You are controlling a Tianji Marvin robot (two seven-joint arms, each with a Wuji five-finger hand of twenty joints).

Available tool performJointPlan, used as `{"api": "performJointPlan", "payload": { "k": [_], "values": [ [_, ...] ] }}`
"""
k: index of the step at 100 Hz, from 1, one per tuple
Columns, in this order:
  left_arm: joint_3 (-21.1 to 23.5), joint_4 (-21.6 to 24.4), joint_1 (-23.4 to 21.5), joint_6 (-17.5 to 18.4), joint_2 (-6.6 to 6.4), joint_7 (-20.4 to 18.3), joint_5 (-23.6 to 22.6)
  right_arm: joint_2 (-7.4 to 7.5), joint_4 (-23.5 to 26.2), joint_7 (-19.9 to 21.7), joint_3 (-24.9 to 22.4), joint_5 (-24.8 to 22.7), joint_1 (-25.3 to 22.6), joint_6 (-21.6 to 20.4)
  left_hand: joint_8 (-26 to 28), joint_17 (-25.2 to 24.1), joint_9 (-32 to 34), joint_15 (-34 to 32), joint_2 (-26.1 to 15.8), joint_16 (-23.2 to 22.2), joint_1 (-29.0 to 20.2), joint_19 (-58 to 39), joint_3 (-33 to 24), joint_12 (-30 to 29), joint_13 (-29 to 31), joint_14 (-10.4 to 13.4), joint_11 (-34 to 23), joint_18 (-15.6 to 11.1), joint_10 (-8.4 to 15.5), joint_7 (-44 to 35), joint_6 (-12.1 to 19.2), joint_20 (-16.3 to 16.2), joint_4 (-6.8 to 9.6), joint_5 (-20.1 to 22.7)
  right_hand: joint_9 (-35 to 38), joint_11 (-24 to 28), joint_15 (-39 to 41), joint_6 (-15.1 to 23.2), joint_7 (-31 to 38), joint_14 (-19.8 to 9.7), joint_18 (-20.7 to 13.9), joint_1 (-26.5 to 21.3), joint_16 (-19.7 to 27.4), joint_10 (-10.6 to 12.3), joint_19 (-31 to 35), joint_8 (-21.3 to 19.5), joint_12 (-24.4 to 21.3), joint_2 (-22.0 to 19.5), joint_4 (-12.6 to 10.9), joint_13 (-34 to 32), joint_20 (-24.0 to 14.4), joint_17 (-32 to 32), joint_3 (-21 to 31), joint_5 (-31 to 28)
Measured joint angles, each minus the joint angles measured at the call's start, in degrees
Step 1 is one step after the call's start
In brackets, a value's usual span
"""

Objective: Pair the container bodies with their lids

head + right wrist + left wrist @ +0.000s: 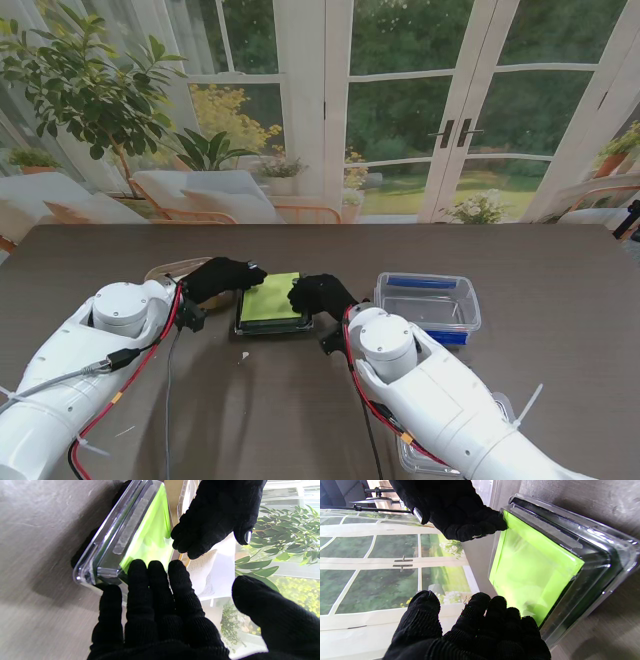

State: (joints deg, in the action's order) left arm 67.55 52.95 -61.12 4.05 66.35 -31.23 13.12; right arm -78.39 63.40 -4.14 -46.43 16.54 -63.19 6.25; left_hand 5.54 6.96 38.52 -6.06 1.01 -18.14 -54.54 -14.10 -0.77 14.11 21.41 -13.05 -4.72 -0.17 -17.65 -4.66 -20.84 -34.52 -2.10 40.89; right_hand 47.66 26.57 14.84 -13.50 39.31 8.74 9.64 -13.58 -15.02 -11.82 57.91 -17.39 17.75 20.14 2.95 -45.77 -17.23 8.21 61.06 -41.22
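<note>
Left robot hand (222,276) and right robot hand (318,294), palms facing inward with fingers spread and gripping nothing, flank the green-lidded container (272,303) at 9 and 3 o'clock on the counter (300,400), fingertips touching its edges; blue-lidded clear container (428,303) sits farther toward 3 o'clock.

Right hand (160,610) and left hand (212,520) flank the green-lidded clear container (130,537) on the table (37,555).

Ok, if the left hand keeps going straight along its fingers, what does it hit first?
Most likely the green lid on the clear container: the left hand points across it toward the right hand on the opposite edge. Its fingertips already look at the lid's rim, though depth is unclear.
</note>
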Motion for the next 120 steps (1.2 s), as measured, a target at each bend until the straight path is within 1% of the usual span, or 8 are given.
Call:
{"api": "performJointPlan", "payload": {
  "k": [24, 36, 41, 45, 51, 71, 105, 120],
  "values": [
    [0.9, 1.0, -0.9, 0.4, 0.01, 1.4, -0.4, 0.29, 1.6, -0.6, 0.1, -0.6, -0.3, 0.4, 0.0, 0.0, 0.0, 0.0, 0.0, 0.0, 0.0, 0.0, 0.0, 0.0, 0.0, -1.5, 0.0, 1.7, -0.8, 0.0, 0.0, 0.0, 0.00, 0.0, -2.8, -0.3, 0.0, 2.8, -0.5, 4.1, 6.8, 0.0, -0.4, -0.3, -2.4, 0.0, 0.0, 0.0, 0.0, 1.3, 0.4, 0.4, -0.1, 3.5],
    [1.8, 2.0, -1.6, 0.4, -0.05, 2.3, -0.5, 0.34, 2.1, -1.1, 0.1, -0.8, -0.4, 0.6, 0.0, 0.0, 0.0, 0.0, 0.0, 0.0, 0.0, 0.0, 0.0, 0.0, 0.0, -2.8, 0.0, 3.2, -1.3, 0.0, -0.3, 0.0, 0.00, 0.0, -3.0, -1.8, 0.0, 3.8, -0.6, 5.9, 8.2, 0.0, -0.7, -0.3, -3.6, 0.0, 0.0, 0.0, 0.0, 1.8, 1.4, 0.4, -1.1, 4.9],
    [2.3, 2.9, -2.3, 0.4, -0.14, 2.7, -0.6, 0.35, 2.4, -1.4, 0.0, -0.9, -0.4, 0.6, 0.0, -1.0, -0.1, 0.0, 0.0, 0.0, 0.0, 0.2, 0.0, 0.0, -0.6, -4.7, 0.0, 5.7, -2.2, 0.0, -0.7, 0.1, 0.00, 0.0, -3.8, -1.4, -0.1, 4.5, -0.6, 6.9, 8.3, 0.0, -0.7, -0.3, -4.0, 0.0, 0.0, 0.0, 0.0, 1.8, 1.4, 0.4, -1.1, 4.9],
    [2.8, 4.1, -3.0, 0.1, -0.29, 3.2, -0.8, 0.36, 2.6, -1.6, -0.1, -0.9, -0.5, 0.6, 0.0, -0.9, -0.2, 0.0, 0.0, 0.0, 0.0, 1.6, 0.0, 0.0, -0.6, -6.0, 0.0, 11.7, -2.8, 0.0, -0.9, 1.3, 0.00, 0.0, -4.3, -2.0, -0.2, 4.9, -1.7, 7.9, 8.3, 0.0, -0.7, -0.1, -4.3, 0.0, 0.0, 0.0, 0.0, 2.5, 1.4, 0.4, -1.2, 6.5],
    [3.6, 6.1, -4.3, -0.4, -0.57, 3.6, -1.2, 0.41, 3.0, -1.8, -0.2, -1.0, -0.7, 0.6, 0.0, -0.9, -0.2, 0.0, 0.0, 0.0, 0.0, 1.6, 0.0, 0.0, -0.6, -6.8, 0.0, 12.9, -2.9, 0.0, -0.9, 1.5, 0.00, 0.0, -4.3, -2.0, -0.5, 5.2, -1.7, 8.5, 8.4, 0.2, -0.8, 0.0, -4.5, 0.0, 0.0, 0.0, 0.0, 3.2, 1.4, 0.4, -2.0, 5.6],
    [6.0, 12.1, -8.5, -2.1, -1.62, 4.2, -2.7, 0.44, 3.7, -2.9, -0.4, -1.4, -0.9, 0.7, 0.0, -0.9, -0.2, 0.0, 0.0, 0.0, 0.0, 1.6, 0.0, 0.0, -0.6, -7.0, 0.0, 13.2, -2.9, 0.0, -0.9, 1.6, 0.00, 0.0, -5.5, -3.2, -2.1, 5.9, -2.1, 9.9, 9.0, 0.9, -0.7, 0.7, -5.8, 0.0, -0.3, 0.0, 0.0, 4.7, 1.4, 0.4, -2.2, 6.4],
    [8.1, 16.0, -11.8, -2.2, -2.21, 6.1, -3.4, 0.92, 6.0, -3.5, -1.3, -2.4, -1.5, 2.1, 0.0, -0.9, -0.2, 0.0, 0.0, 0.0, 0.0, 1.6, 0.0, 0.0, -0.6, -7.1, 0.0, 13.4, -2.9, 0.0, -0.9, 1.6, 0.00, 0.0, -6.6, -4.3, -4.0, 7.9, -2.8, 13.3, 9.8, 0.9, 0.2, 2.0, -7.4, 1.4, -1.7, 0.0, 0.0, 5.8, 1.4, 0.4, -3.5, 8.0],
    [8.4, 17.6, -12.7, -1.1, -2.21, 7.6, -2.8, 1.47, 8.8, -4.6, -2.4, -3.8, -2.6, 3.2, 0.0, -0.9, -0.2, 0.0, 0.0, 0.0, 0.0, 1.6, 0.0, 0.0, -0.6, -7.2, 0.0, 14.0, -2.9, 0.0, -0.9, 1.6, 0.00, 0.0, -6.6, -4.4, -4.3, 8.5, -3.5, 13.3, 9.8, 0.9, 0.3, 2.1, -7.6, 1.6, -1.8, 0.0, 0.0, 5.8, 1.4, 0.4, -4.2, 8.5]
  ]
}}
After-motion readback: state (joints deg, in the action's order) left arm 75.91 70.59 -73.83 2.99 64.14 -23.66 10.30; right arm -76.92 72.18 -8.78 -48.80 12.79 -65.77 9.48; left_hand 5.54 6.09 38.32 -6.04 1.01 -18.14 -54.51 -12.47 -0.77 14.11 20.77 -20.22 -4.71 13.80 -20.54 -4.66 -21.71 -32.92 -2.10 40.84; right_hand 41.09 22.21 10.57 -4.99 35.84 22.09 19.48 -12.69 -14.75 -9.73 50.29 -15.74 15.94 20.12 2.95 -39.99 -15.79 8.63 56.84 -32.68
